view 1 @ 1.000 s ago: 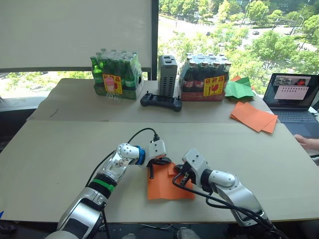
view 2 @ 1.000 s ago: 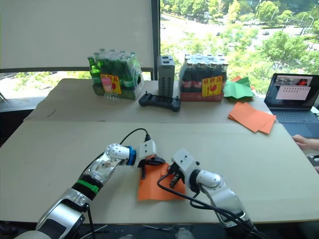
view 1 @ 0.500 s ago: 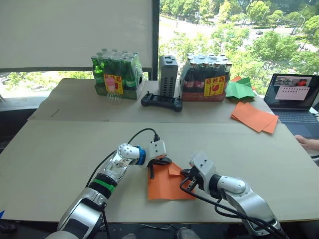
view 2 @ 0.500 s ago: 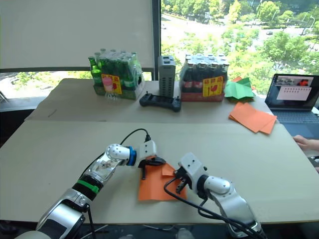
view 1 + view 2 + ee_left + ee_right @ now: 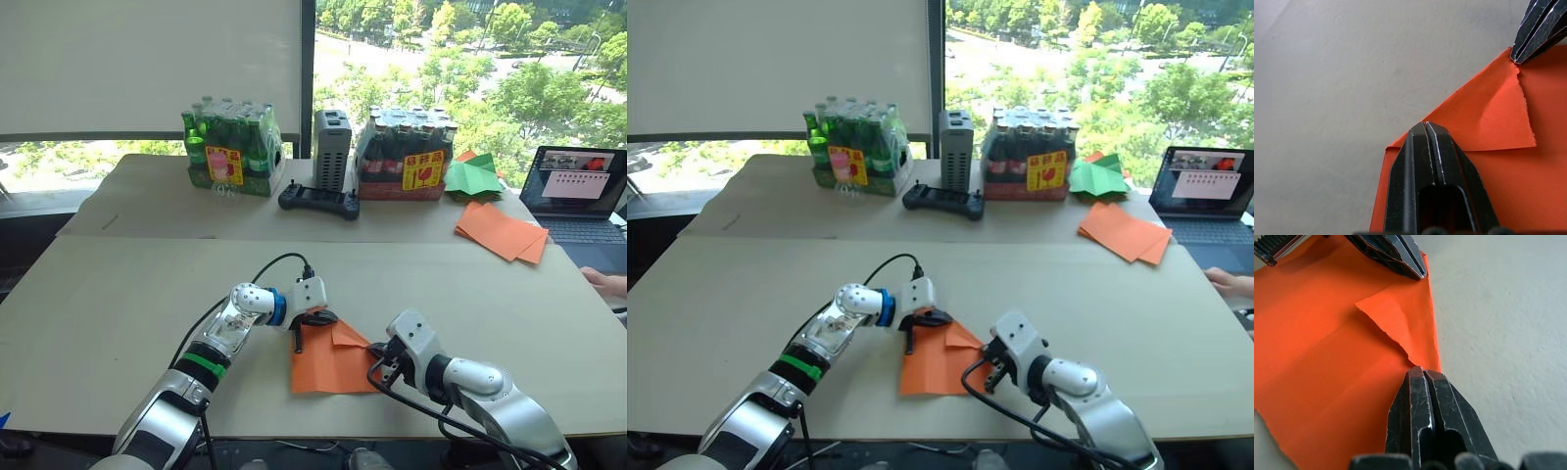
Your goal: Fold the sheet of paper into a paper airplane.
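Right gripper point(image 5: 376, 358) drew back; one sheet of paper point(image 5: 328, 362), one folded corner.

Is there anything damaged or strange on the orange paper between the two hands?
Yes. The folded corner flap of the sheet of paper has a ragged, torn-looking edge instead of a clean straight one.

Both arms reach inward low over the table, the left gripper point(image 5: 1425, 128) and right gripper point(image 5: 1423, 373) each with fingers pressed together, tips down.
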Tool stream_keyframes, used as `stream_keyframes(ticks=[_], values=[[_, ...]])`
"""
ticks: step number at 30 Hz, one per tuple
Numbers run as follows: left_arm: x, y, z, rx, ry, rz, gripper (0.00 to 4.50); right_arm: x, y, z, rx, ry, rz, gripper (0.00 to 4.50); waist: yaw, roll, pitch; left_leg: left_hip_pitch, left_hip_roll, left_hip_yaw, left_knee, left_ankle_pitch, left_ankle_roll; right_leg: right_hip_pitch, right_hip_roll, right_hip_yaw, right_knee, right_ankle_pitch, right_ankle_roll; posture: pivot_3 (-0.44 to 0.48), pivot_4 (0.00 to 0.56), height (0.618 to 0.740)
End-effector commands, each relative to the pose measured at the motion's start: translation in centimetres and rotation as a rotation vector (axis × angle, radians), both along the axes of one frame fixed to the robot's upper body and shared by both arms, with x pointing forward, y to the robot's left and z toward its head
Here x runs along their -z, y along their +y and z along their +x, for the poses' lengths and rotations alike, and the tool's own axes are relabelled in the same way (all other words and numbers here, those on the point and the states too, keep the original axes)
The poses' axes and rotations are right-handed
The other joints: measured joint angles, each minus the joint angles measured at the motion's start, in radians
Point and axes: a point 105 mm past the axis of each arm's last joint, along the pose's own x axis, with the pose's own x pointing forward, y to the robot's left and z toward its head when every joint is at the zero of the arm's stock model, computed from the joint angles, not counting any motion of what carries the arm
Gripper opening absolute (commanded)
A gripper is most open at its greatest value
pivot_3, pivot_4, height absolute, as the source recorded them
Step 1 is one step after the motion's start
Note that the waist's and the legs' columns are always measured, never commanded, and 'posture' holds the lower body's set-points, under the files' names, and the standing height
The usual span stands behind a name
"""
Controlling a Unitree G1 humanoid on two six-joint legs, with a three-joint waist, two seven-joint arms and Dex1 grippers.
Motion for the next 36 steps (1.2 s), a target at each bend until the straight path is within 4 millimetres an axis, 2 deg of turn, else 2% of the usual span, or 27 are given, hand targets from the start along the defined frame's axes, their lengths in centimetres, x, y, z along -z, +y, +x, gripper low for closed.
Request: stream_keyframes(ticks=[1, 2, 6, 9, 11, 14, 16, 21, 24, 27, 30, 33, 36], values=[[0.4, -0.1, -0.3, 0.017, 0.002, 0.022, 0.00, -1.9, 0.2, -0.2, -0.023, -0.050, 0.057, 0.02, 0.002, 0.000, 0.000, 0.000, 0.000, 0.000, 0.000, 0.000, 0.000, 0.000, 0.000, 0.000, 0.000, 0.000, 0.000, 0.000, 0.150, 0.733], [0.4, -0.1, -0.3, 0.017, 0.002, 0.022, 0.00, -3.3, 0.5, -0.1, -0.039, -0.096, 0.101, 0.02, 0.002, 0.000, 0.000, 0.000, 0.000, 0.000, 0.000, 0.000, 0.000, 0.000, 0.000, 0.000, 0.000, 0.000, 0.000, 0.000, 0.150, 0.733], [0.4, 0.1, -0.3, 0.016, 0.000, 0.024, 0.00, -6.9, 2.2, -0.4, -0.138, -0.185, 0.217, 0.02, 0.000, 0.000, 0.000, -0.001, 0.000, 0.000, 0.000, 0.000, 0.000, -0.001, 0.000, 0.000, 0.000, 0.000, 0.000, 0.000, 0.150, 0.733], [0.3, 0.1, -0.2, 0.013, -0.003, 0.023, 0.00, -7.5, 3.5, 0.3, -0.170, -0.203, 0.228, 0.02, -0.001, 0.000, 0.000, -0.001, 0.000, 0.000, 0.000, 0.000, 0.000, -0.001, 0.000, 0.000, 0.000, 0.000, 0.000, 0.000, 0.150, 0.733], [0.2, 0.1, -0.1, 0.011, -0.004, 0.021, 0.00, -6.8, 3.9, 1.2, -0.161, -0.201, 0.196, 0.02, 0.000, 0.000, 0.000, -0.001, 0.000, 0.000, 0.000, 0.000, 0.000, -0.001, 0.000, 0.000, 0.000, 0.000, 0.000, 0.000, 0.150, 0.733], [0.1, 0.2, -0.1, 0.007, -0.007, 0.019, 0.00, -4.3, 3.5, 2.9, -0.114, -0.183, 0.065, 0.02, 0.000, 0.000, 0.000, -0.002, 0.000, 0.000, 0.000, 0.000, 0.000, -0.002, 0.000, 0.000, 0.000, 0.001, -0.002, 0.000, 0.150, 0.733], [-0.1, 0.4, 0.0, -0.001, -0.013, 0.014, 0.00, -3.0, 3.6, 3.2, -0.123, -0.163, 0.031, 0.02, 0.002, 0.000, 0.000, -0.003, 0.000, 0.000, 0.000, 0.000, 0.000, -0.003, 0.000, 0.000, -0.001, 0.004, -0.007, 0.000, 0.150, 0.733], [-0.9, 1.1, 0.2, -0.035, -0.025, -0.015, 0.00, -0.1, 3.5, 3.0, -0.144, -0.099, -0.034, 0.02, -0.003, 0.000, 0.000, -0.004, 0.000, 0.000, 0.000, 0.000, 0.000, -0.004, 0.000, 0.000, -0.001, 0.005, -0.007, 0.000, 0.150, 0.733], [-1.7, 1.9, 0.2, -0.081, -0.017, -0.055, 0.00, 0.6, 3.7, 2.5, -0.156, -0.079, -0.040, 0.02, -0.009, 0.000, 0.000, -0.004, 0.000, 0.000, 0.000, 0.000, 0.000, -0.003, 0.000, 0.000, 0.000, 0.004, -0.007, 0.000, 0.150, 0.733], [-4.0, 4.0, 0.3, -0.226, 0.083, -0.221, 0.00, 1.0, 4.1, 2.4, -0.150, -0.071, -0.041, 0.02, -0.021, 0.000, 0.000, -0.004, 0.001, 0.000, 0.000, 0.000, 0.000, -0.004, 0.000, -0.001, 0.000, 0.004, -0.007, 0.000, 0.150, 0.733], [-5.3, 5.7, 0.1, -0.318, 0.167, -0.323, 0.00, 1.1, 4.4, 2.4, -0.146, -0.072, -0.036, 0.02, -0.023, 0.000, 0.000, -0.004, 0.001, -0.001, 0.000, 0.000, 0.000, -0.004, 0.000, -0.001, 0.001, 0.004, -0.007, 0.000, 0.150, 0.733], [-5.3, 7.8, -0.3, -0.414, 0.246, -0.384, 0.80, 1.2, 4.8, 2.3, -0.149, -0.072, -0.028, 0.00, -0.026, 0.000, 0.000, -0.002, 0.001, -0.001, 0.000, 0.000, 0.000, -0.003, 0.000, -0.001, 0.001, 0.003, -0.005, 0.000, 0.150, 0.733], [-4.7, 8.5, -0.8, -0.472, 0.324, -0.418, 1.81, 1.2, 4.8, 2.3, -0.146, -0.073, -0.027, 0.00, -0.025, 0.000, 0.000, 0.000, 0.001, -0.001, -0.001, 0.000, 0.000, -0.002, 0.000, -0.001, 0.001, 0.003, -0.005, 0.000, 0.150, 0.733]])
